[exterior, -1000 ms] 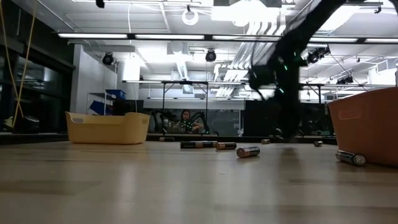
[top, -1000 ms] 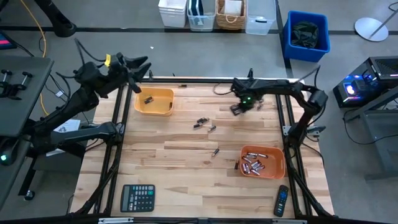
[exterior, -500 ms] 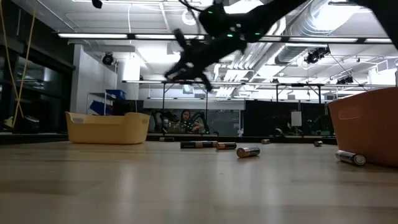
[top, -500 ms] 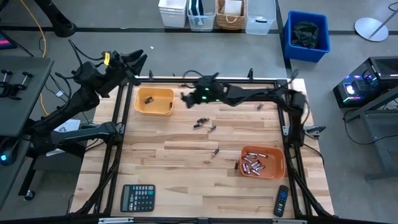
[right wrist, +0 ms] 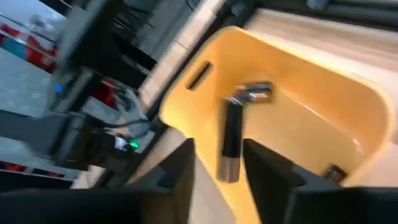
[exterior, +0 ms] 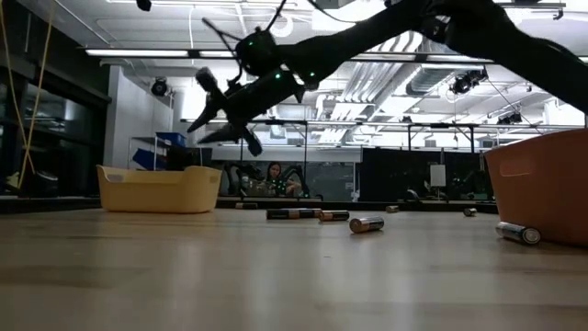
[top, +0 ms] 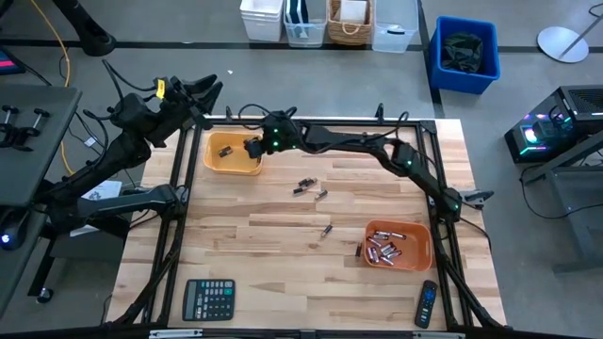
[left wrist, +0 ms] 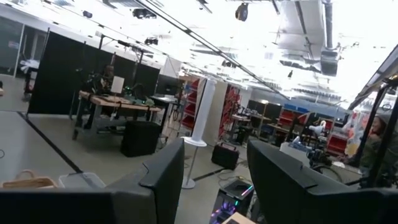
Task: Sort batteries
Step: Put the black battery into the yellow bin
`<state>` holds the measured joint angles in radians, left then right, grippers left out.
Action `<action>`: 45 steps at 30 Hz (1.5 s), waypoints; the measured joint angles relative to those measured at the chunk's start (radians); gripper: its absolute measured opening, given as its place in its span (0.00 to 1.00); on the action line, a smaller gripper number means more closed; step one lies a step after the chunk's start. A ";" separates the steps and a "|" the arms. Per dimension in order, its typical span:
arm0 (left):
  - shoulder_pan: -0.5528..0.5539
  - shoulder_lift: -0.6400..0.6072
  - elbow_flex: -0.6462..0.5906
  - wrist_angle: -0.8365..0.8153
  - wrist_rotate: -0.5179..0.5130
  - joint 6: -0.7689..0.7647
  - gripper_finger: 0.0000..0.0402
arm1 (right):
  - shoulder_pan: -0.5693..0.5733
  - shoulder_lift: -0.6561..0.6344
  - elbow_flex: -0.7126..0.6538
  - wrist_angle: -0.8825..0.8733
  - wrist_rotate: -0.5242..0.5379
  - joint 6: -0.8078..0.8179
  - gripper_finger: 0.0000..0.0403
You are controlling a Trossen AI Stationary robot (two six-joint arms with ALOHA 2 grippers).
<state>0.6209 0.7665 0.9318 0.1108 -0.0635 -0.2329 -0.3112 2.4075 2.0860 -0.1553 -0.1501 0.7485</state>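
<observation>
My right gripper (top: 251,147) reaches across the table's far side and hangs open over the yellow bin (top: 234,155), above its right rim. In the right wrist view a dark and silvery battery (right wrist: 230,148) stands on end between and just past the fingers, over the bin's inside (right wrist: 298,118). Another battery (right wrist: 252,91) lies on the bin's floor. Loose batteries (top: 307,185) lie mid-table, and one more (top: 327,229) lies nearer. The orange bin (top: 399,245) holds several. My left gripper (left wrist: 214,180) is open off the table's far left corner, pointing into the room. My right gripper's fingers stand apart on either side of the upright battery (right wrist: 229,163). A clear gap shows beside one finger (right wrist: 180,180). Whether the other finger (right wrist: 270,177) touches the battery, I cannot tell. The fingers slant down from the table's right side.
A black calculator (top: 208,299) lies at the near left and a black remote (top: 427,303) at the near right. One battery (top: 359,250) lies just left of the orange bin. The black frame rails (top: 311,122) run along the table's far edge and sides.
My right gripper has swept along the table's far side from the right toward the left and now hangs over the yellow bin. It has risen and tipped from pointing steeply down to slanting. The loose batteries and bins have stayed in place.
</observation>
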 joint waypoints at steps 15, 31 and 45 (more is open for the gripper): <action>0.063 0.119 0.001 -0.299 -0.059 0.020 0.41 | -0.202 -0.190 0.224 -0.744 0.250 -0.372 0.52; 0.109 1.136 0.595 -0.812 0.162 0.183 0.41 | -0.315 -0.621 0.224 -1.024 0.363 -0.397 0.51; 0.111 1.487 0.978 -1.147 0.025 0.354 0.41 | -0.205 -0.629 0.224 -1.051 0.431 -0.521 0.51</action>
<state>0.7315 2.2536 1.9093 -1.0358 -0.0385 0.1212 -0.5165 1.7784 2.3096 -1.2066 0.2810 0.2279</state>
